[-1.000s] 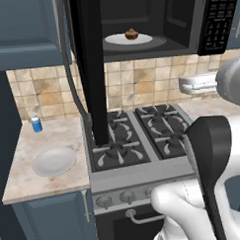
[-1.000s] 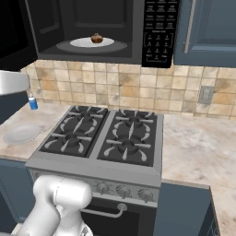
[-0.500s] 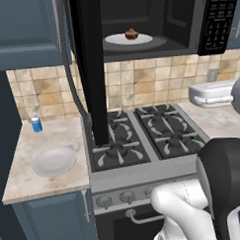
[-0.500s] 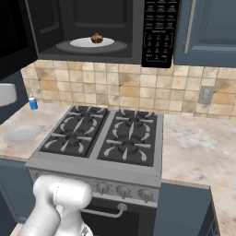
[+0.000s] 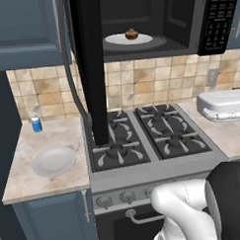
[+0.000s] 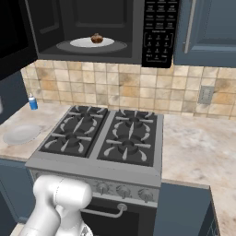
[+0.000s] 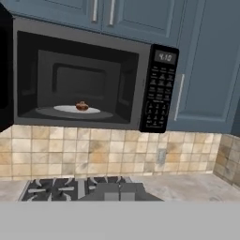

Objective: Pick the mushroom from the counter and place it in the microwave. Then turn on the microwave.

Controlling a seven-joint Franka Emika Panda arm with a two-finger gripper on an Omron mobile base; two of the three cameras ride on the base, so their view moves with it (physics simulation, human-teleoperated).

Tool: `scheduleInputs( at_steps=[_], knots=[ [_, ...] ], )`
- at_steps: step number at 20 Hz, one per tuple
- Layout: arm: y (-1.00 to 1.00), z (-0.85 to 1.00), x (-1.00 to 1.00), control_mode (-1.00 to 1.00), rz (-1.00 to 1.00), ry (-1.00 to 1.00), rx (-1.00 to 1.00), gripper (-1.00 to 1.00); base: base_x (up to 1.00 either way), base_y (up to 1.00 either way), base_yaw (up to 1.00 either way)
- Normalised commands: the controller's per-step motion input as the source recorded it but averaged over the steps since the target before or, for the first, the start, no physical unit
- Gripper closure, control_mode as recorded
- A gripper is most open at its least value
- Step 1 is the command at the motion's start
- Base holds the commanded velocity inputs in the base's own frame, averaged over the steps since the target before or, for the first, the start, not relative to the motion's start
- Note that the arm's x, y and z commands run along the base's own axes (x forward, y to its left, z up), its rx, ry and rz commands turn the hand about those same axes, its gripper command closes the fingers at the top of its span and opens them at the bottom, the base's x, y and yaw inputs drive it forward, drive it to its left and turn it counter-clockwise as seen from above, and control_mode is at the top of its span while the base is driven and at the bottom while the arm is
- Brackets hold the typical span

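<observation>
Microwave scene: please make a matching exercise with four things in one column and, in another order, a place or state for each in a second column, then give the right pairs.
Things:
1. mushroom
2. microwave door
3. blue bottle
4. white plate

Places or states:
A. swung open
B. lying empty on the counter, left of the stove
C. on the dish inside the microwave
D. standing by the tiled wall, behind the plate

Right pairs: 1-C, 2-A, 3-D, 4-B

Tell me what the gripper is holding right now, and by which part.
Nothing is held. The gripper is shut and empty, and the mushroom lies on the plate inside the open microwave.
</observation>
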Motion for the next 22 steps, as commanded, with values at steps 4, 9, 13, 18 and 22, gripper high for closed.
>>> scheduleInputs(
  at_steps=[4,9,13,18,22],
  knots=[
    [0.15,0.00,-0.18,-1.00,0.00,-0.08,-0.01,1.00,0.00,0.00,0.00],
    [0.18,0.00,-0.15,-1.00,0.00,-0.07,0.00,1.00,0.00,0.00,0.00],
    [0.17,0.00,-0.14,-1.00,0.00,-0.06,0.00,1.00,0.00,0.00,0.00],
    [0.15,0.00,-0.16,-1.00,0.00,-0.04,0.00,1.00,0.00,0.00,0.00],
    [0.10,0.00,-0.20,-1.00,0.00,-0.03,0.00,1.00,0.00,0.00,0.00]
  ],
)
